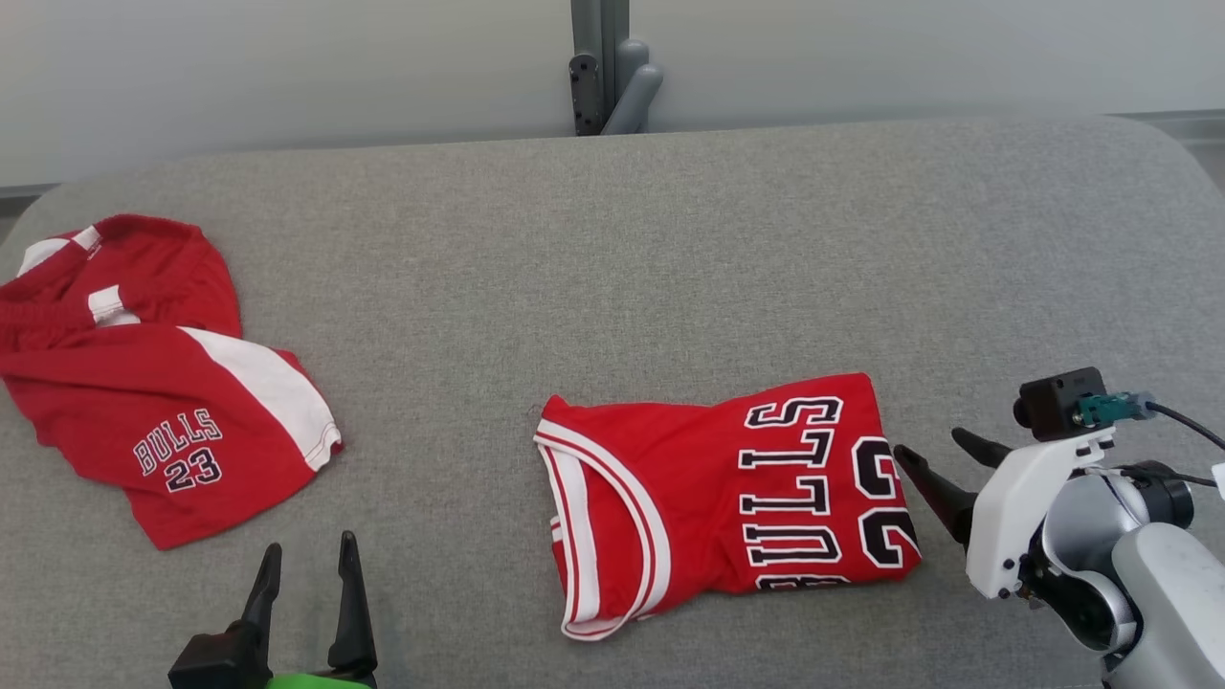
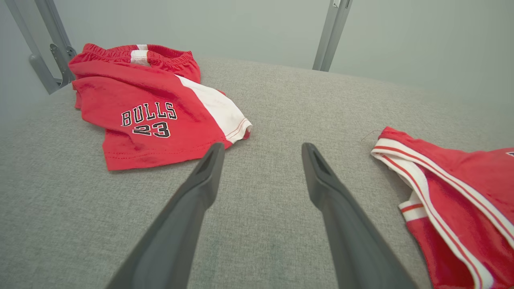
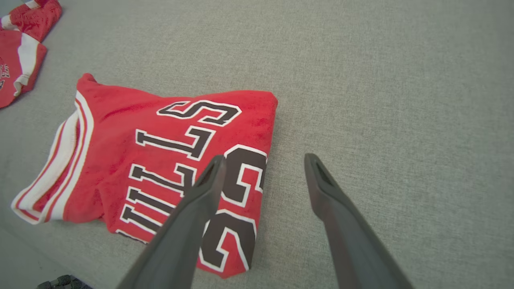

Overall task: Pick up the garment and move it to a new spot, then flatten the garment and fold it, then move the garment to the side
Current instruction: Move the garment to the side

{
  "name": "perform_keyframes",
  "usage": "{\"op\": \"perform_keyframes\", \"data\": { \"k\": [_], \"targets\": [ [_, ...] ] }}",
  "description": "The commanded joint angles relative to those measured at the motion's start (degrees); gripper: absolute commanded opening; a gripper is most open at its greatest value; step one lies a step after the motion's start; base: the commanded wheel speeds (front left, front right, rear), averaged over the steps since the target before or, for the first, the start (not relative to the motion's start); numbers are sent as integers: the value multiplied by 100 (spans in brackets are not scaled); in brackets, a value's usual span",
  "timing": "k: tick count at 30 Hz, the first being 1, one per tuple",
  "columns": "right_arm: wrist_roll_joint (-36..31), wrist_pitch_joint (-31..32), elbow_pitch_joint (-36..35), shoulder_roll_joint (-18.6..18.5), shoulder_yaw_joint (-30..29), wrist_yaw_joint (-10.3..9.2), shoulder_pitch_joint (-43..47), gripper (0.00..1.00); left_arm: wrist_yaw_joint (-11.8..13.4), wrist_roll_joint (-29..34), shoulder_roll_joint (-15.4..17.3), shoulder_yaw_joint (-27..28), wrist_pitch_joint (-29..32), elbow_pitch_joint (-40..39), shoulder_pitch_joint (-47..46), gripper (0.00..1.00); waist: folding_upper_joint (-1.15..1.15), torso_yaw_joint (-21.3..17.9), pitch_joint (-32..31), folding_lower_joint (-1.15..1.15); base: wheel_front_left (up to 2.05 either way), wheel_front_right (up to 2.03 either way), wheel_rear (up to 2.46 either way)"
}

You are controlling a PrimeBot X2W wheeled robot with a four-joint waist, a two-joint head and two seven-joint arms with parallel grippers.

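Red jersey (image 1: 727, 498), folded, lies near and right of centre on the grey counter (image 1: 612, 249). Soft, light, limp fabric; judged best pinched at its folded right edge. Open right gripper (image 1: 928, 443) stands beside that edge; left gripper (image 1: 309, 544) open, empty.

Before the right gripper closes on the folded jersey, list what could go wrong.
1. The open right gripper is at the jersey's layered right edge; pinching only the top layer could undo the fold.
2. Lifted from one end, its striped end may drag and bunch on the grey padded surface.
3. The shorts lie to the left; moving the jersey that way could overlap them.
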Motion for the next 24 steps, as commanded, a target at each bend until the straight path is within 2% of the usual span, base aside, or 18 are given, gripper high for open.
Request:
{"op": "perform_keyframes", "data": {
  "k": [1, 3, 9, 10, 11, 14, 18, 24],
  "targets": [
    [139, 282, 280, 18, 159, -2, -178, 100, 25, -48, 12, -32, -15, 20, -166, 100, 0, 78, 211, 0, 0, 0, 0],
    [49, 411, 591, -20, 394, 0, -395, 100, 44, -69, 12, -82, -15, 7, -243, 100, 0, 131, 295, 0, 0, 0, 0],
    [490, 317, 1469, 304, 1007, 0, -825, 100, 84, -96, 13, -89, -15, -66, -359, 100, 0, 203, 387, 0, 0, 0, 0],
    [619, 238, 1521, 350, 1081, 1, -900, 20, 90, -86, 12, -78, -15, -89, -363, 100, 0, 187, 396, 0, 0, 0, 0],
    [754, 131, 1568, 390, 1137, 1, -979, 0, 89, -86, 13, -74, -15, -115, -368, 100, 0, 154, 410, 0, 0, 0, 0],
    [1035, 9, 1603, 438, 1270, 1, -1095, 0, 72, -81, 12, -62, -15, -159, -378, 100, 0, 40, 449, 0, 0, 0, 0],
    [1356, -163, 1582, 294, 1609, 0, -1454, 0, 51, -58, 12, -74, -8, -197, -413, 100, 0, -386, 634, 0, 0, 0, 0],
    [1050, -757, 2103, -113, 1732, -5, -2312, 0, -14, 53, 13, -177, -8, -272, -710, 100, 0, -1193, 1103, 0, 0, 0, 0]
  ]
}}
